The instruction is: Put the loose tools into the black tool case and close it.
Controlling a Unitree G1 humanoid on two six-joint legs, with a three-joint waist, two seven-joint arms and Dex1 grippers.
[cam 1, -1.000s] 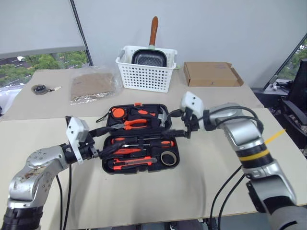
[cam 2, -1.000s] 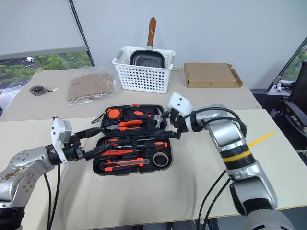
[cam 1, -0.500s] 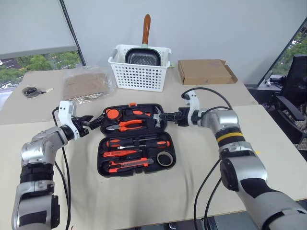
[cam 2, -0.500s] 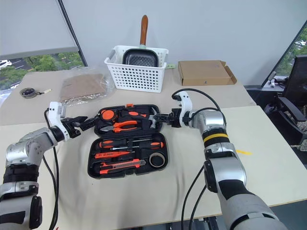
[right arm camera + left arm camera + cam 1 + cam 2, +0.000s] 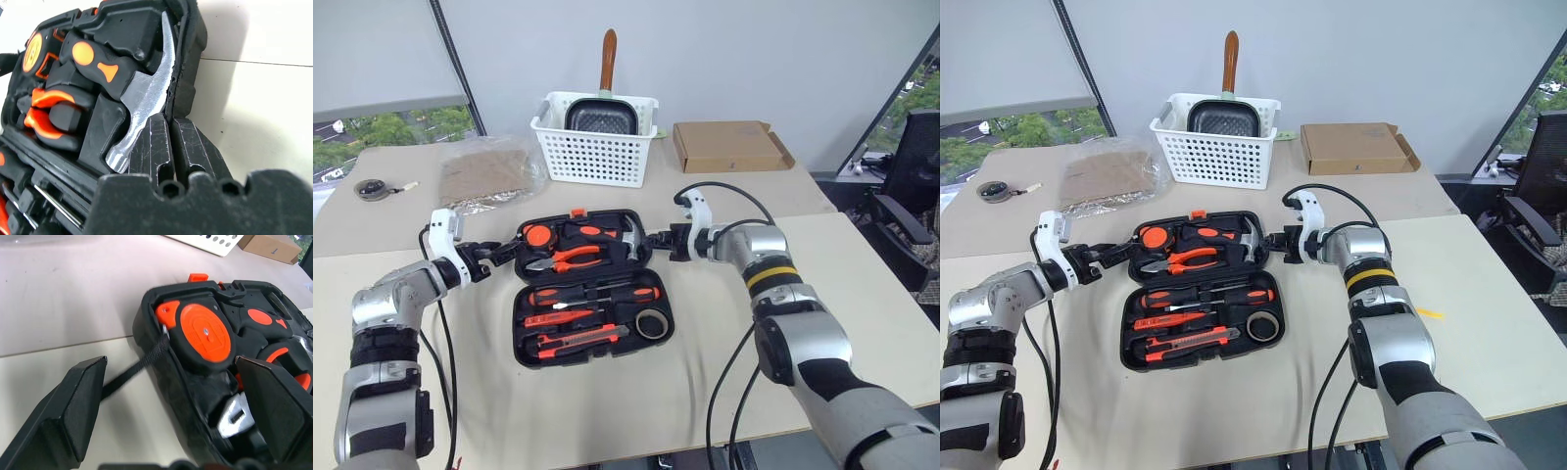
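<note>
The black tool case (image 5: 595, 358) lies open on the table. Its near half holds two screwdrivers (image 5: 597, 292), a tester pen (image 5: 570, 317), a utility knife (image 5: 578, 340) and a tape roll (image 5: 652, 324). The far half holds an orange tape measure (image 5: 203, 335), pliers (image 5: 570, 260) and a hammer (image 5: 146, 93). My left gripper (image 5: 168, 361) is open, its fingers straddling the far half's left corner, where a black strap hangs out. On the opposite side, my right gripper (image 5: 172, 122) is shut on the far half's right rim beside the hammer head.
On the far table stand a white basket (image 5: 597, 157) with a pan in it, a cardboard box (image 5: 729, 147), a plastic bag of brown material (image 5: 489, 176) and a small round tape measure (image 5: 374, 188). A seam divides the two tables just behind the case.
Both arms have come down to the two sides of the far half. The right gripper has gone from open to shut on the rim.
</note>
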